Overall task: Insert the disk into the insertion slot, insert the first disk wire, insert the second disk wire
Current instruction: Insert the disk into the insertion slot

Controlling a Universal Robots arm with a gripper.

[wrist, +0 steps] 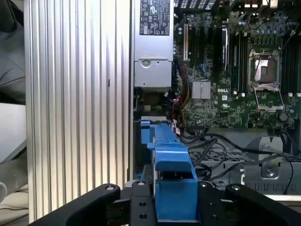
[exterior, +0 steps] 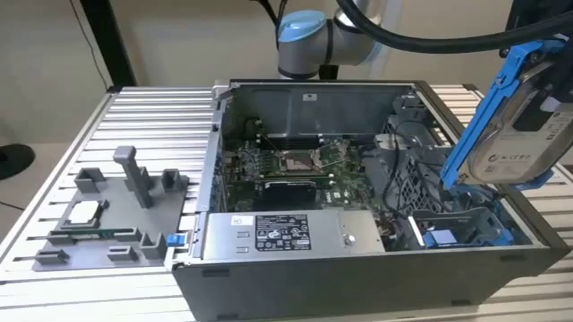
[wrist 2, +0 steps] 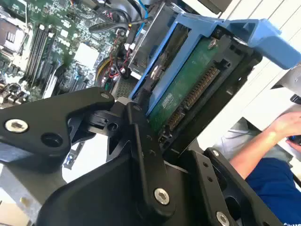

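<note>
The disk (exterior: 524,144), silver-grey with a white label in a bright blue carrier frame, hangs tilted above the open computer case at the exterior view's right. My gripper (exterior: 548,111) is shut on it from the upper right. In the second wrist view the disk's green circuit-board underside (wrist 2: 188,96) and connector face the camera, clamped between black fingers (wrist 2: 143,141). The first wrist view has the blue carrier (wrist: 171,186) between my gripper's (wrist: 171,205) two fingers. The insertion slot (exterior: 465,225), a grey-blue plastic bay, sits below the disk with nothing in it. Dark cables (wrist: 214,141) lie beside it; which are the disk wires I cannot tell.
The case holds a grey labelled power-supply box (exterior: 268,235) at the front and a motherboard (exterior: 296,161) behind it. A grey fixture with small parts (exterior: 117,215) lies on the slatted metal table (exterior: 152,121) to the exterior view's left. A person's arm (wrist 2: 268,136) is beside the case.
</note>
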